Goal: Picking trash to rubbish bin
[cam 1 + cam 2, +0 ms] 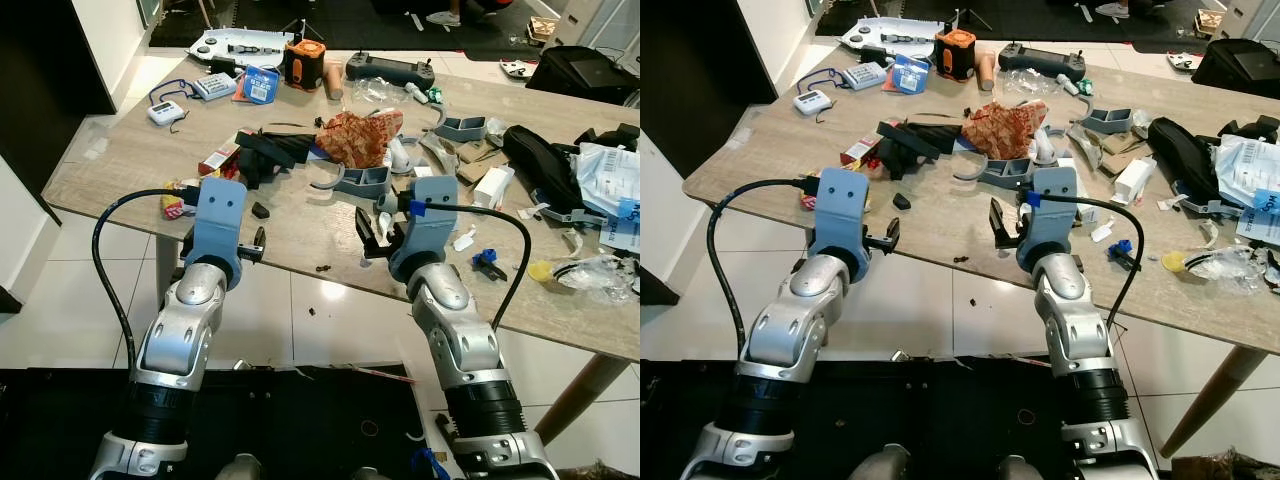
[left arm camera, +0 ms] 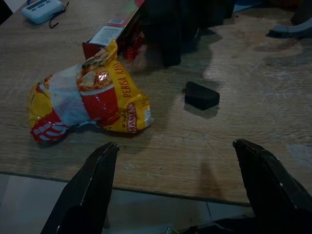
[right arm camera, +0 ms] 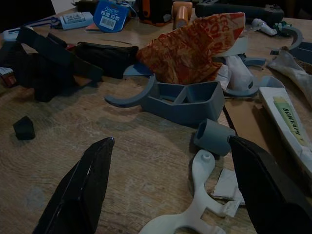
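Note:
A crumpled yellow and red snack wrapper [image 2: 87, 100] lies near the wooden table's front edge [image 1: 300, 262], just beyond my left gripper [image 2: 175, 145]. That gripper is open with nothing between its fingers, and a small black block [image 2: 201, 95] rests ahead of it. In the eye view the wrapper [image 1: 172, 205] peeks out beside the left wrist. My right gripper [image 3: 170, 140] hovers open over the table edge. Ahead of it lie a white plastic piece [image 3: 195, 195], a grey-blue printed part [image 3: 187, 100] and, farther back, a crumpled orange wrapper [image 3: 195, 46].
The table is cluttered: a black bag [image 1: 540, 165], white plastic bags [image 1: 610, 200], a controller [image 1: 390, 68], an orange-black device [image 1: 305, 62] and a black folded object [image 1: 275, 150]. White tile floor [image 1: 90, 310] lies under and left of the table.

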You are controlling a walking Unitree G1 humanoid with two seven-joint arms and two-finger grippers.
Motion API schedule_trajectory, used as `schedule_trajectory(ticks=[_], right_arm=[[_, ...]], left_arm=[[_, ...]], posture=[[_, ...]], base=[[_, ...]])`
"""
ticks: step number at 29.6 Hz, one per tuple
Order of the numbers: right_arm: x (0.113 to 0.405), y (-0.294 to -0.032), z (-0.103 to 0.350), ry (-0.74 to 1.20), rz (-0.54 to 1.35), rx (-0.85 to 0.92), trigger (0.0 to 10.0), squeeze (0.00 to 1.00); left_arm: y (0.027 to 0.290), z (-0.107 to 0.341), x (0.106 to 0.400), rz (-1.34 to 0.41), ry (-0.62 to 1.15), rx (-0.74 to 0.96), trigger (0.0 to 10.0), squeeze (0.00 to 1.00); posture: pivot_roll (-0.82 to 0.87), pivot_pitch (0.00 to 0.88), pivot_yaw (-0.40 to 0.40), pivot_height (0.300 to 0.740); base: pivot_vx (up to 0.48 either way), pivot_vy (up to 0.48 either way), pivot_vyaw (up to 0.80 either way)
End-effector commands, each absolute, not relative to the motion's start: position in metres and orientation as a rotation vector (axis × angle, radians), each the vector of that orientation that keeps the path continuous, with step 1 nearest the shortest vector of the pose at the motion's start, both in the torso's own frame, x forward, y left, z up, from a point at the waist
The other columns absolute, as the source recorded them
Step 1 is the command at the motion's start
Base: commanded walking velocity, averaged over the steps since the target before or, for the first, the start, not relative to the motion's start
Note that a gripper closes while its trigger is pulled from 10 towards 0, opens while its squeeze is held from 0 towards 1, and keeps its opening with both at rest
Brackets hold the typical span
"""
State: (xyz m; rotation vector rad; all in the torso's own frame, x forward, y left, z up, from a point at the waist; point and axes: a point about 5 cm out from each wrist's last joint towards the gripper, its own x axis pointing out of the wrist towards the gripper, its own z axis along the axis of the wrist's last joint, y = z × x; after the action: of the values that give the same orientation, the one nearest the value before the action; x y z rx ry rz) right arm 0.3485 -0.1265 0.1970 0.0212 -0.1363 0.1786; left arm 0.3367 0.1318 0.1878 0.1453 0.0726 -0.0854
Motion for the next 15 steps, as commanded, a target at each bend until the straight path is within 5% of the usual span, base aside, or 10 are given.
schedule_trajectory(ticks=[1, 11, 15], right_arm=[[0.348, -0.123, 0.194, -0.126, 0.187, 0.019, 10.0, 0.00], [0.349, -0.137, 0.193, -0.124, 0.079, -0.014, 10.0, 0.00], [0.362, -0.148, 0.200, -0.140, -0.094, -0.170, 10.0, 0.00]], left_arm=[[0.136, 0.180, 0.336, -0.067, 0.101, 0.165, 10.0, 0.00], [0.137, 0.175, 0.333, -0.030, 0.098, 0.165, 10.0, 0.00], [0.140, 0.180, 0.336, 0.000, 0.073, 0.150, 10.0, 0.00]], posture=[[0.07, 0.208, 0.000, 0.740], [0.06, 0.157, -0.007, 0.740], [0.07, 0.129, -0.013, 0.740]], base=[[0.000, 0.000, 0.00], [0.000, 0.000, 0.00], [0.000, 0.000, 0.00]])
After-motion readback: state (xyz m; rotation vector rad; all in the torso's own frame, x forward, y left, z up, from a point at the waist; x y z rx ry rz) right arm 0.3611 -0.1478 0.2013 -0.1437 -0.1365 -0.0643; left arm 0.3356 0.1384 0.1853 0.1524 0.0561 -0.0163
